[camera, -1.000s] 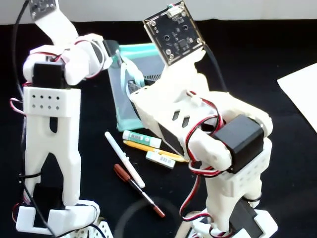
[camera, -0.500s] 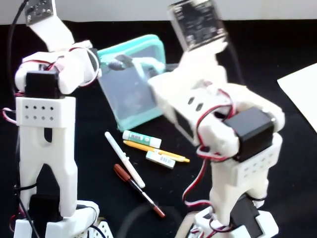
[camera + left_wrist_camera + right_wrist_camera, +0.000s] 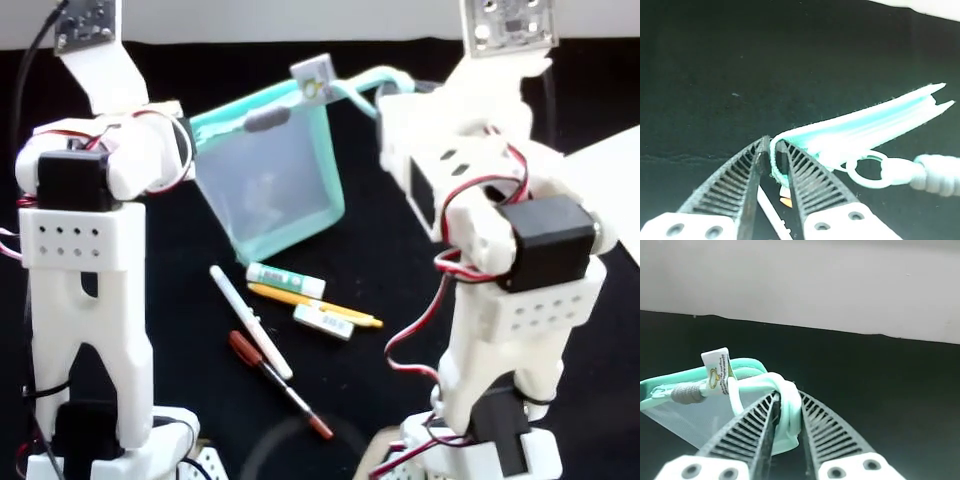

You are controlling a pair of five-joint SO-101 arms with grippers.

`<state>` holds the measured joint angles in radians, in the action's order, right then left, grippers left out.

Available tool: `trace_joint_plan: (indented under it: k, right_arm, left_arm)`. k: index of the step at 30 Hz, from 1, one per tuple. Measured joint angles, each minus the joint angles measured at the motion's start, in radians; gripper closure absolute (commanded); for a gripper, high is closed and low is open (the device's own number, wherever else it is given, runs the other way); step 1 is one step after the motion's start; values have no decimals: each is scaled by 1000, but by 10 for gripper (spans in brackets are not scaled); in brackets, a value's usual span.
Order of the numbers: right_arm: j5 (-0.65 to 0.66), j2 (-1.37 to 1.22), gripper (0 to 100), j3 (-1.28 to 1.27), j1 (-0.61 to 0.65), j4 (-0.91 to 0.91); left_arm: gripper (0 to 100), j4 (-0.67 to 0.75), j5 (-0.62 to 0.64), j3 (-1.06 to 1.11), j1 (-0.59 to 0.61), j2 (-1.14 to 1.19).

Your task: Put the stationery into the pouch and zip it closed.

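A mint-green mesh pouch (image 3: 265,190) is held up tilted with its lower corner on the black table, stretched between the two arms. My left gripper (image 3: 190,135) is shut on the pouch's left corner; the left wrist view has its fingertips (image 3: 772,150) pinching the green edge (image 3: 865,127), with the zipper ring (image 3: 867,167) beside them. My right gripper (image 3: 385,95) is shut on the pouch's green strap (image 3: 787,407) at the other end, near a white tag (image 3: 717,371). In front of the pouch on the table lie a white pen (image 3: 250,320), a yellow pen (image 3: 315,306), a brown pen (image 3: 280,385) and two small white sticks (image 3: 285,279).
A white sheet of paper (image 3: 600,170) lies at the right edge of the black table. The two arm bases stand at the front left and front right, with the stationery between them. A pale wall runs along the back.
The pouch's top has been drawn to the right and pulled taut. The right arm swung up and to the right with the strap; the left arm kept its hold on the corner.
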<state>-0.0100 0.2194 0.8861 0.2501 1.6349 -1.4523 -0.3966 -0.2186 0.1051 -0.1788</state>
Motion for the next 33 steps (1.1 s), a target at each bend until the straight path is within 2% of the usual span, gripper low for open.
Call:
trace_joint_plan:
  k: [11, 33]
  right_arm:
    - [0, 3, 992, 86, -103, 0]
    - [0, 3, 992, 86, -140, 18]
  left_arm:
    - [994, -28, -54, 0, 81, 0]
    - [994, -31, -57, 26, 83, 0]
